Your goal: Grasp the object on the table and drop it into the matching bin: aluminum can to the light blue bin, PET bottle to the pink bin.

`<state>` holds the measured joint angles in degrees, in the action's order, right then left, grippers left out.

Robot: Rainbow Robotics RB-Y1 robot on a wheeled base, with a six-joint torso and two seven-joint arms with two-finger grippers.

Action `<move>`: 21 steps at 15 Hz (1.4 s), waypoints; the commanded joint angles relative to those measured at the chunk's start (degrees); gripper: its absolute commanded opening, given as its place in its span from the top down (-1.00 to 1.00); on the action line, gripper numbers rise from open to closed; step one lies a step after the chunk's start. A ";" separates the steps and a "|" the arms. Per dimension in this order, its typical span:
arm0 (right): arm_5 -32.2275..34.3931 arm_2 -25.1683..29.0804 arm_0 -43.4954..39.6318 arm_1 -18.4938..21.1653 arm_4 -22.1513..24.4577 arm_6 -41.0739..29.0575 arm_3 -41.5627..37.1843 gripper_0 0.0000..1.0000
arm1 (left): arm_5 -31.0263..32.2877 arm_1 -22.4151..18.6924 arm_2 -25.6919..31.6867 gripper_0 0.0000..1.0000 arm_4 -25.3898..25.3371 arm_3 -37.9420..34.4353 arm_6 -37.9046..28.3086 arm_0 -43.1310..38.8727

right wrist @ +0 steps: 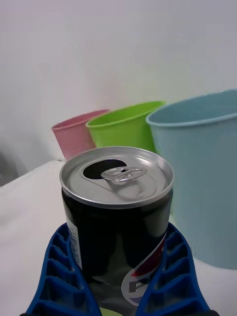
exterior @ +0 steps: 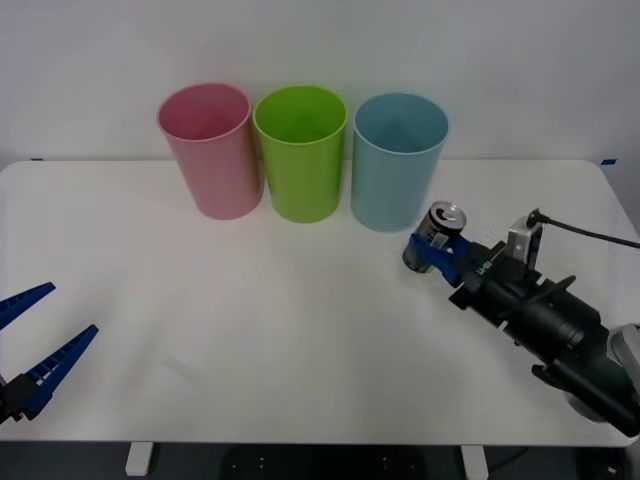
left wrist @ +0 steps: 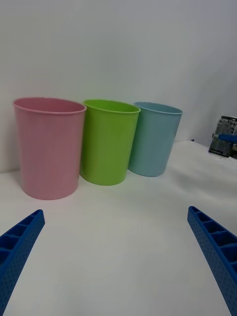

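Two blue fingers of the right gripper [exterior: 432, 252] clamp the aluminum can [exterior: 436, 236] mid-body, lower right of the light blue bin [exterior: 398, 160]; it looks light, smooth, easily dented. Left gripper [exterior: 30, 345] idles spread, lower left.

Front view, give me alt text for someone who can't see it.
The right gripper grips an aluminum can beside the light blue bin. A lime green bin and pink bin stand in the row; the left gripper waits open.

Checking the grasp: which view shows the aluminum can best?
The right wrist view: the aluminum can sits close between the right claw fingers. Front view shows it small; left wrist view, distant.
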<state>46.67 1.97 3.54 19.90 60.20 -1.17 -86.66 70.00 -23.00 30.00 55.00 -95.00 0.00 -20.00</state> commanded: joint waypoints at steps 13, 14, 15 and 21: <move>0.26 5.06 12.11 9.98 9.84 -18.34 -9.67 1.00 | 0.00 0.00 0.00 -1.00 0.00 0.00 0.00 0.00; 0.62 4.97 14.66 10.15 11.16 -18.61 -7.73 1.00 | 0.00 0.00 0.00 -1.00 0.00 0.00 0.00 0.00; 1.58 4.97 17.29 10.15 12.31 -18.87 -5.36 1.00 | 0.00 0.00 0.00 -1.00 0.00 0.00 0.00 0.00; 6.33 4.97 33.38 8.31 18.63 -18.78 13.27 1.00 | 0.00 0.00 0.00 -1.00 0.00 0.00 0.00 0.00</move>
<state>53.02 6.95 35.06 28.89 77.76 -20.12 -75.47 70.00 -23.00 30.00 55.00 -95.00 0.00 -20.00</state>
